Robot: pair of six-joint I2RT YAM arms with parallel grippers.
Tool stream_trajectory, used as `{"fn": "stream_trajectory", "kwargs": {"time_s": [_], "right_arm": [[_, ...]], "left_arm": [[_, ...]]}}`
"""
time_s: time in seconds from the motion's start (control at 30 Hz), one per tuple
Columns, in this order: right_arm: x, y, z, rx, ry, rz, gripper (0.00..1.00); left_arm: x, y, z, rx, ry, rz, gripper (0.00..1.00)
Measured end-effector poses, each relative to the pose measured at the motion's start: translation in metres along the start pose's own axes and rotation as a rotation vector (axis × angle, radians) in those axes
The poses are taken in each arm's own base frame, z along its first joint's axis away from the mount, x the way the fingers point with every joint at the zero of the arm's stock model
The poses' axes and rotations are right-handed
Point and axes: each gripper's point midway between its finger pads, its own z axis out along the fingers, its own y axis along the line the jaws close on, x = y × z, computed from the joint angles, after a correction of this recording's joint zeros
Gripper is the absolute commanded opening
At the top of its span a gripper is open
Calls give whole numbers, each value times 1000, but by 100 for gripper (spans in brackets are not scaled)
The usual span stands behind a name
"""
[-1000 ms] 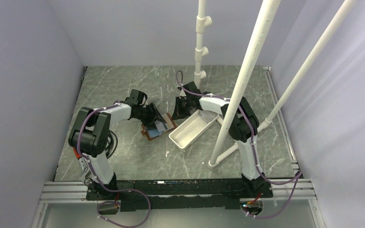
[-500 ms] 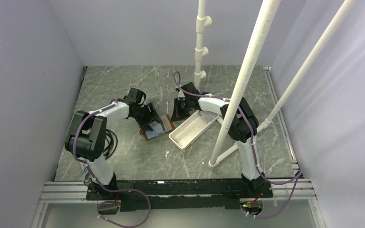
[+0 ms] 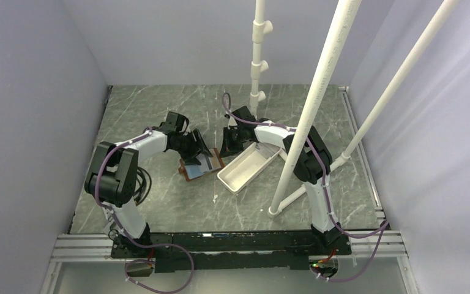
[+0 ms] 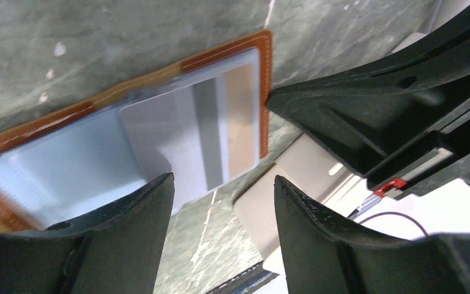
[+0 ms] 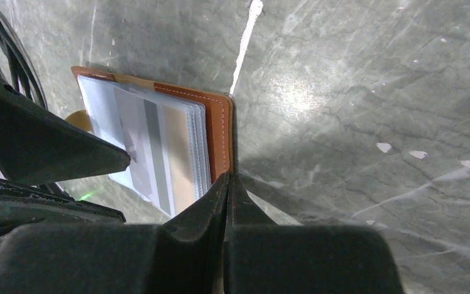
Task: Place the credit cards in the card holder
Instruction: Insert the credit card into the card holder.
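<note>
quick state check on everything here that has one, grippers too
card holder, open, lying flat on the table
credit card, on the open holder, within its edges
left gripper, open above the card, holding nothing
right gripper, shut, tips at the holder's edge
white tray, upright, looks empty

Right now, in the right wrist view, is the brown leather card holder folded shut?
No, the brown leather card holder lies spread open, its clear plastic sleeves and a grey-and-tan card showing.
</note>
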Motion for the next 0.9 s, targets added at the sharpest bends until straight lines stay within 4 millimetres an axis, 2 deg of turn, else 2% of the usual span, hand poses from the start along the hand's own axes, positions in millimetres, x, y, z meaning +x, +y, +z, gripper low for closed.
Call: {"fn": "stream_trajectory", "kwargs": {"time_s": [0.13, 0.27, 0.43, 0.63, 0.9], "right_arm": [[1, 3, 1, -3, 2, -9, 0], [2, 4, 1, -3, 5, -11, 0], [2, 4, 1, -2, 8, -13, 0], [3, 3, 2, -1, 8, -19, 0], [3, 3, 2, -1, 9, -22, 0]], "left_arm": [[-2, -10, 5, 33, 6, 10, 67], [0, -11, 7, 32, 10, 14, 69], [-3, -4, 3, -16, -21, 16, 71], [-4, -2, -17, -37, -88, 28, 73], [3, 15, -10, -81, -63, 8, 73]]}}
